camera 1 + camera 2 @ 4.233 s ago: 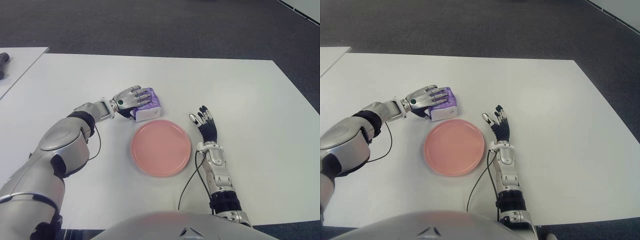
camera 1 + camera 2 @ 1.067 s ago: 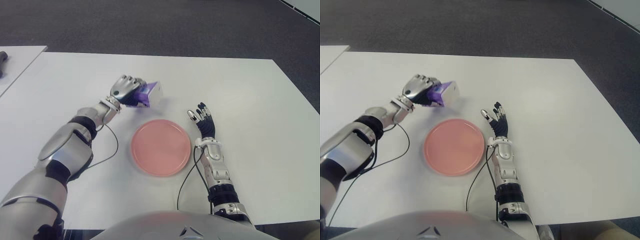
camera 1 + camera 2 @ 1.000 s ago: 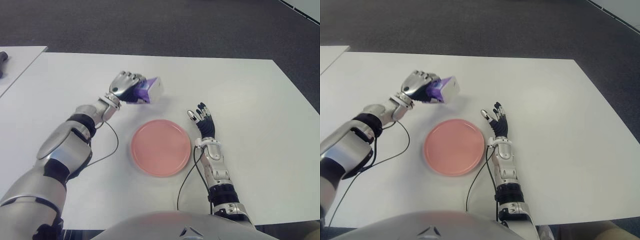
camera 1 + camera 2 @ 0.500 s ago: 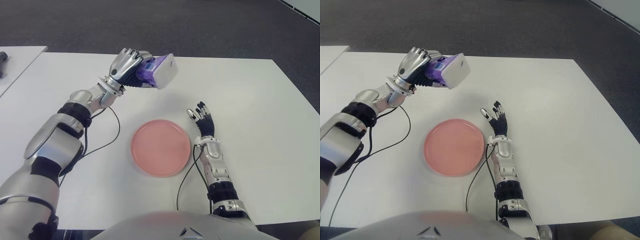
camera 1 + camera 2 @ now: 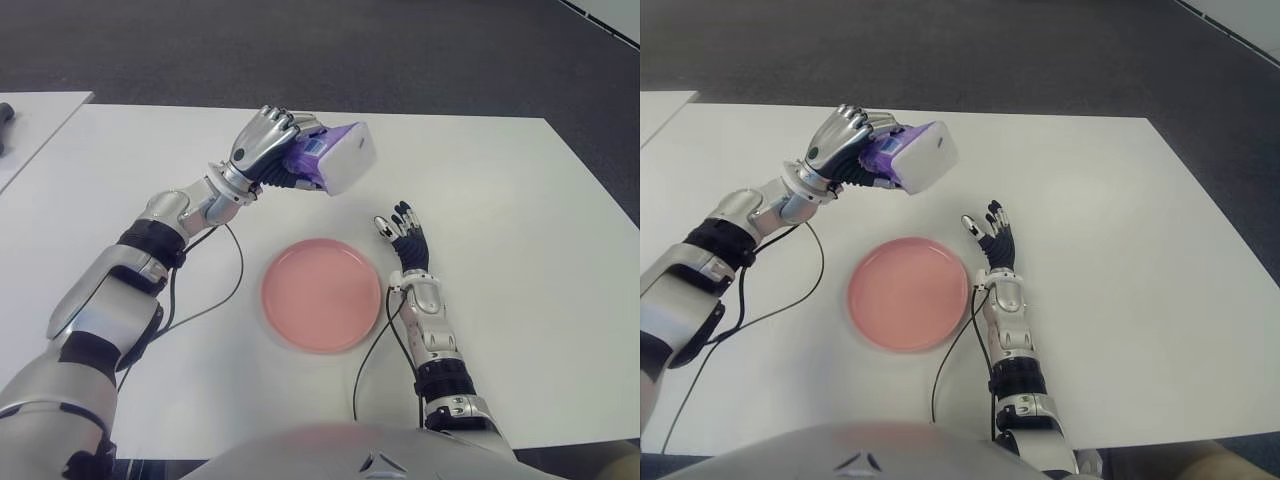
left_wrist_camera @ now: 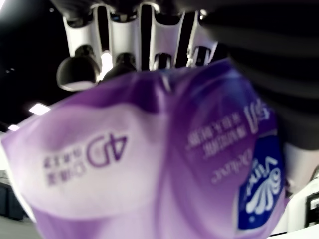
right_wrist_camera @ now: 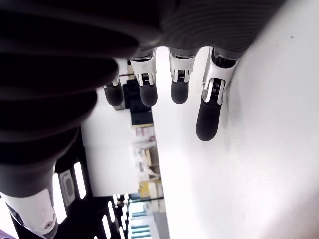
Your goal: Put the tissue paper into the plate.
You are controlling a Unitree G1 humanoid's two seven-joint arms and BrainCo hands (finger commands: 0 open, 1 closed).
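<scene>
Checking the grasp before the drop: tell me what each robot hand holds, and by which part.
The left robot hand grips the tissue pack by its rear end, above the table. The right robot hand, beside the plate, holds nothing.

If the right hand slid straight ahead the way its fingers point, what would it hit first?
Probably nothing: the right hand, beside the pink plate, points across bare white table. The tissue pack in the left hand sits off that line and looks raised.
</scene>
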